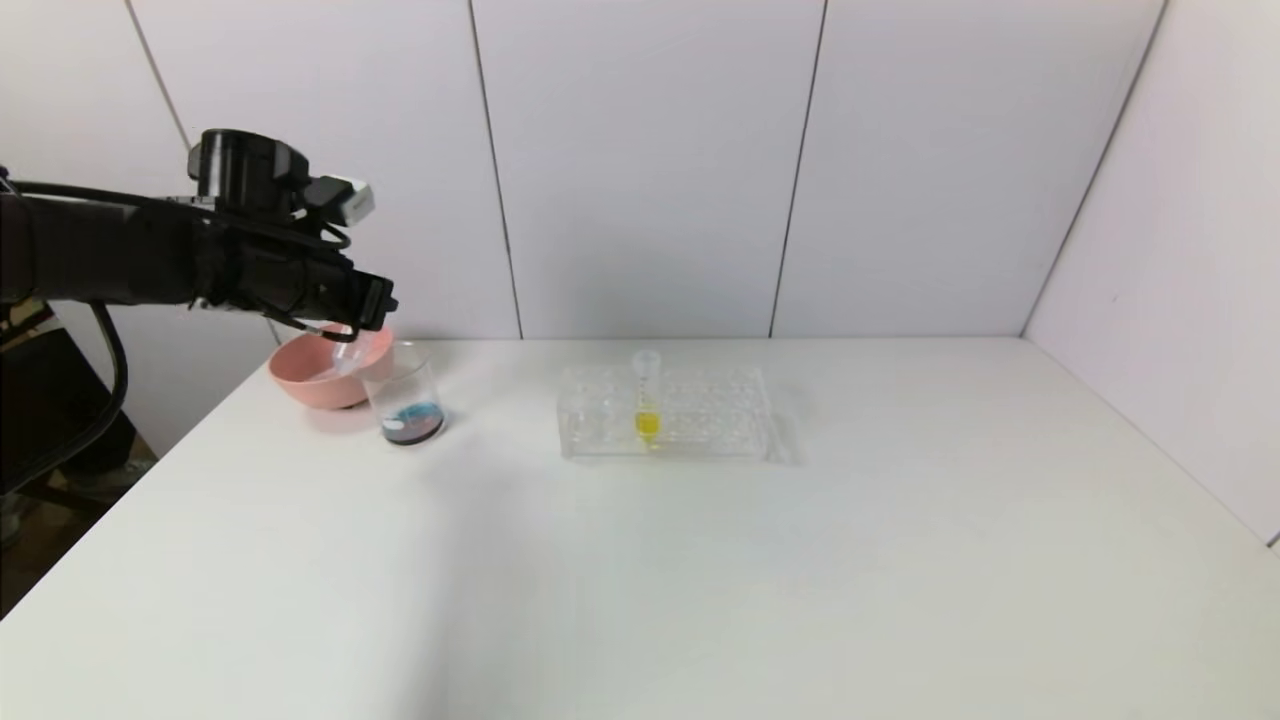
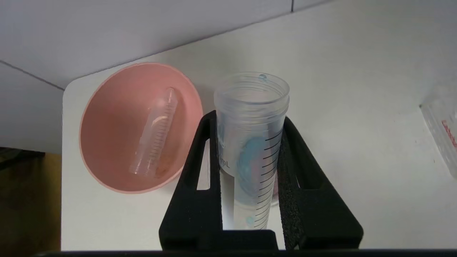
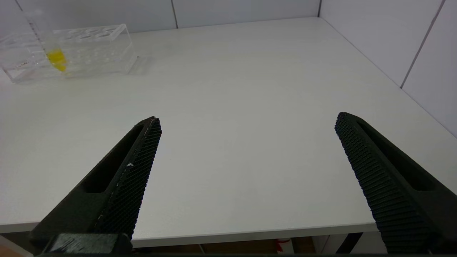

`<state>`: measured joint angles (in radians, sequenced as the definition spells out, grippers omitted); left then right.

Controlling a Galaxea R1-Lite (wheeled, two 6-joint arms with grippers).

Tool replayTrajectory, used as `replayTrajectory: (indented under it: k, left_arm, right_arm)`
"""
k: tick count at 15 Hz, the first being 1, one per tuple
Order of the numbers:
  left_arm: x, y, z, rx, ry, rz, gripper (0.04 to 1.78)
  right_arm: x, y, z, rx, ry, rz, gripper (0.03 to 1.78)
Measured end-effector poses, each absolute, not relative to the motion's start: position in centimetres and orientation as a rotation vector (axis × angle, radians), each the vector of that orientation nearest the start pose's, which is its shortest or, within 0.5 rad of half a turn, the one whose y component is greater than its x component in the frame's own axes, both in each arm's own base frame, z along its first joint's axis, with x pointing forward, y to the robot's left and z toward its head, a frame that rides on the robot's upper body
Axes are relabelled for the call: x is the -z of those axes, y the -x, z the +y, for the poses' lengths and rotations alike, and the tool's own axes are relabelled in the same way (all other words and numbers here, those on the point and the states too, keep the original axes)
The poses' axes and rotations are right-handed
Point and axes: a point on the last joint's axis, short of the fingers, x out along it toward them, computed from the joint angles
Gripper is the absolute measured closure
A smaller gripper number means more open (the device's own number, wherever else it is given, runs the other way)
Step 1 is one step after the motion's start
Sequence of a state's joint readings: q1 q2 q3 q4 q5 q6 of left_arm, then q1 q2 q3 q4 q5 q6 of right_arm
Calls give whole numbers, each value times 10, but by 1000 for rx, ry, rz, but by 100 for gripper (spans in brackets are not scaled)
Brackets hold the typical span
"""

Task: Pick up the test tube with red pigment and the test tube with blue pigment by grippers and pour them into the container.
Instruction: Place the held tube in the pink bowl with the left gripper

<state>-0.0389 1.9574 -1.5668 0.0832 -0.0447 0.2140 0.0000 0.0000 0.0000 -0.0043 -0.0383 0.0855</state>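
My left gripper is shut on the test tube with blue pigment, held above the container and the pink bowl with its open mouth pointing away from the wrist. Only a faint blue drop shows in its tip. The container, a small clear beaker, holds blue and dark red liquid at its bottom. A clear graduated tube lies emptied in the pink bowl, with a faint orange trace beside it. My right gripper is open and empty over the table's front edge.
The pink bowl stands just behind and left of the container, near the table's back left corner. A clear tube rack at the middle back holds a tube with yellow liquid; the rack also shows in the right wrist view.
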Motion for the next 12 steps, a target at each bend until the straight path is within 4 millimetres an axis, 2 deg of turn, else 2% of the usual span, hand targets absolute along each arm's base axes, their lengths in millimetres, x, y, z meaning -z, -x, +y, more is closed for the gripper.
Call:
replayTrajectory:
  k: [6, 9, 12]
  left_arm:
    - [-198, -367, -9, -84, -56, 85, 137]
    - [-188, -344, -6, -194, 6, -129, 137]
    - [-179, -326, -4, -242, 42, -268, 136]
  right_arm:
    - [-76, 23, -1, 38, -85, -6, 4]
    - [-76, 23, -1, 38, -86, -6, 4]
    - [-76, 23, -1, 38, -85, -6, 4]
